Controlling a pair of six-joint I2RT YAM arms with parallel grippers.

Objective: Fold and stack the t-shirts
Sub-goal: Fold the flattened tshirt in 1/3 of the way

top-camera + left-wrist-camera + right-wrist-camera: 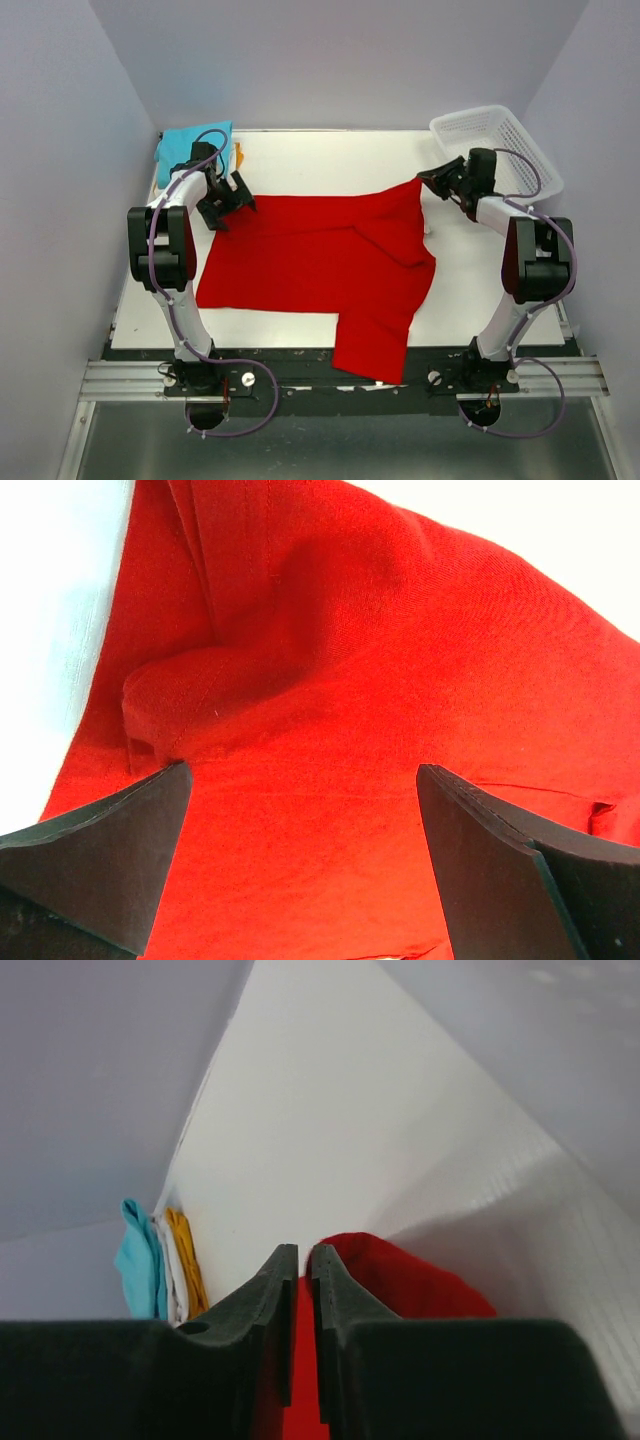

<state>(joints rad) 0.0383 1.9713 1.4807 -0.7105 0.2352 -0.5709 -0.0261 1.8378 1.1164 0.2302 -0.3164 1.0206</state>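
Observation:
The red t-shirt [320,260] lies spread on the white table [330,160], with one part hanging over the near edge. My left gripper [235,197] is open just above the shirt's far left corner; in the left wrist view its fingers [110,850] stand wide apart over red cloth [320,680]. My right gripper [425,181] is shut on the shirt's far right corner; red cloth [420,1280] shows between its jaws [303,1260]. Folded turquoise [195,145] and orange-yellow [238,157] shirts lie stacked at the far left corner. The right wrist view shows turquoise [138,1260], white [168,1265] and orange-yellow [187,1260] layers.
A white plastic lattice basket [495,145] stands at the far right corner, just behind my right arm. Grey walls close in the table on the left, back and right. A metal rail [340,375] runs along the near edge.

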